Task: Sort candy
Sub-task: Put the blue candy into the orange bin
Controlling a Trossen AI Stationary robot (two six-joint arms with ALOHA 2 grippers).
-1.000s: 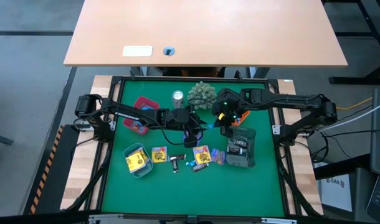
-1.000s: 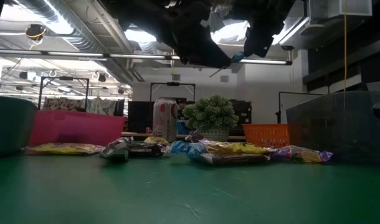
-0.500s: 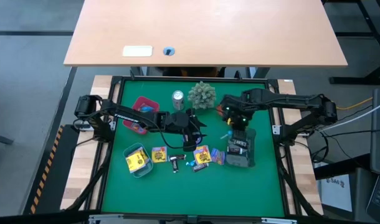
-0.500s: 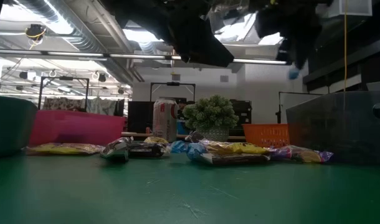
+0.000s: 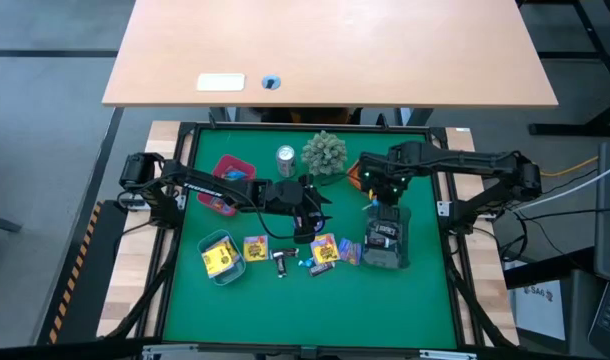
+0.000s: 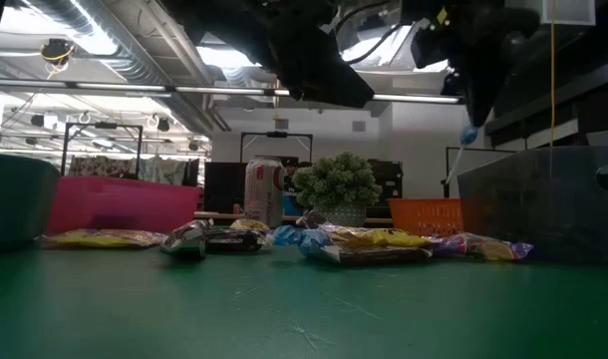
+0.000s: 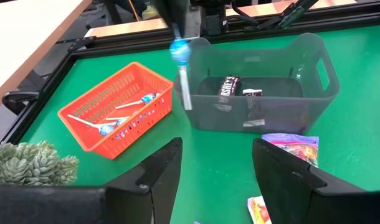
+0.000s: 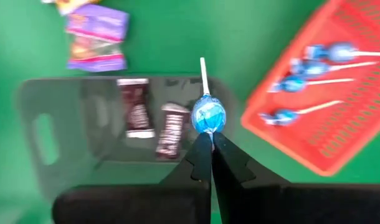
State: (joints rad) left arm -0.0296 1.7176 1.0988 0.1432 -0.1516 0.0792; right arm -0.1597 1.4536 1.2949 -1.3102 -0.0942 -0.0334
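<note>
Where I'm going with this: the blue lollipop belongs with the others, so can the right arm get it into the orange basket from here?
Probably yes. The right gripper holds the blue lollipop above the grey bin; the orange basket sits alongside, open-topped and unobstructed.

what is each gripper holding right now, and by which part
The right gripper pinches a blue lollipop by its wrapped head, stick pointing away. The left gripper is open and holds nothing.

The bench (image 5: 285, 300) has a green top inside a black frame. Directly on it sit a pink tray (image 5: 225, 180), a silver can (image 5: 285, 156), a spiky green plant ball (image 5: 325, 151), an orange basket (image 7: 118, 107), a grey bin (image 5: 387, 240) and a small teal tray (image 5: 221, 258). Loose candy (image 5: 323, 250) lies in a row between the teal tray and the grey bin.
</note>
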